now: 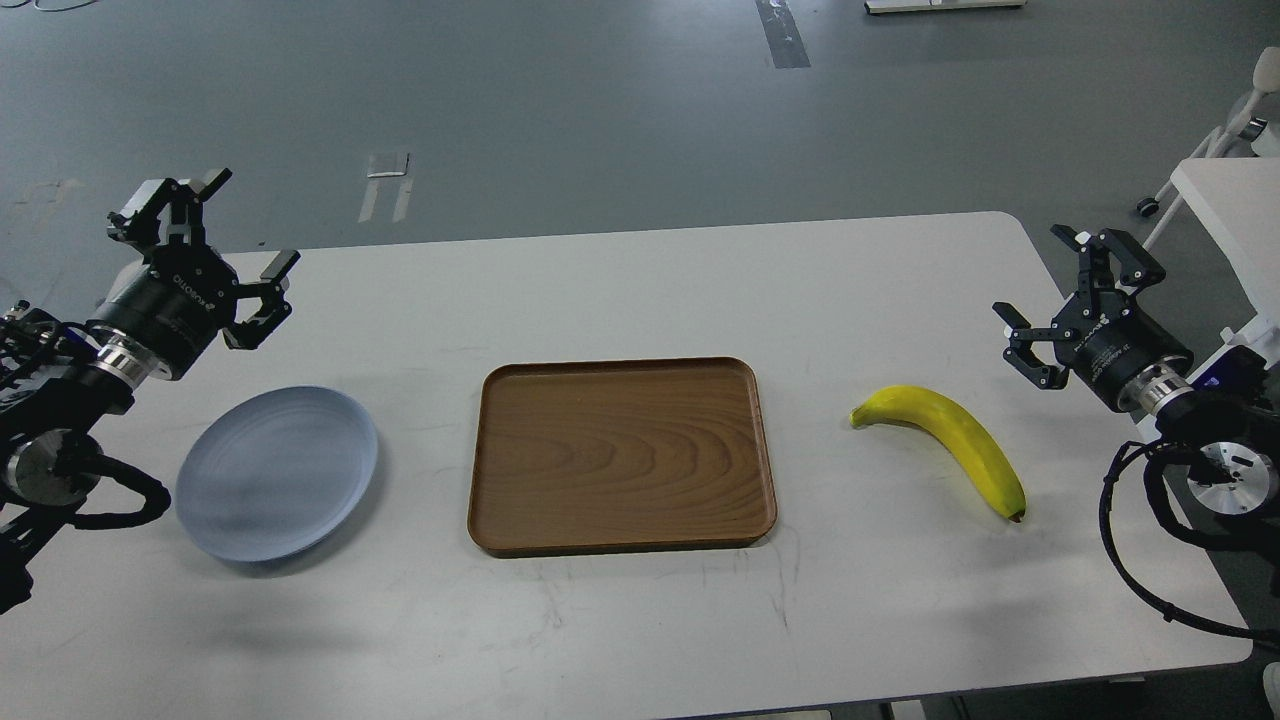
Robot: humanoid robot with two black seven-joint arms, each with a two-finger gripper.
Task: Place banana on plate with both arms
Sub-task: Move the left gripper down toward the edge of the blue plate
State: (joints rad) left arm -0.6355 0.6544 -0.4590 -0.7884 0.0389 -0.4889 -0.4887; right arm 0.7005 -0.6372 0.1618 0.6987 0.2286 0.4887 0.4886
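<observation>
A curved yellow banana lies on the white table at the right, its greenish stem end pointing left and its dark tip toward the front. The pale blue-grey plate rests at the left with nothing on it. My right gripper hovers open above the table's right edge, just right of and behind the banana, holding nothing. Above the table's back left corner my left gripper is raised, behind the plate, its fingers spread open and empty.
A rectangular brown wooden tray lies bare in the middle of the white table, between plate and banana. Another white table and a wheeled stand sit off to the right, beyond the table's edge.
</observation>
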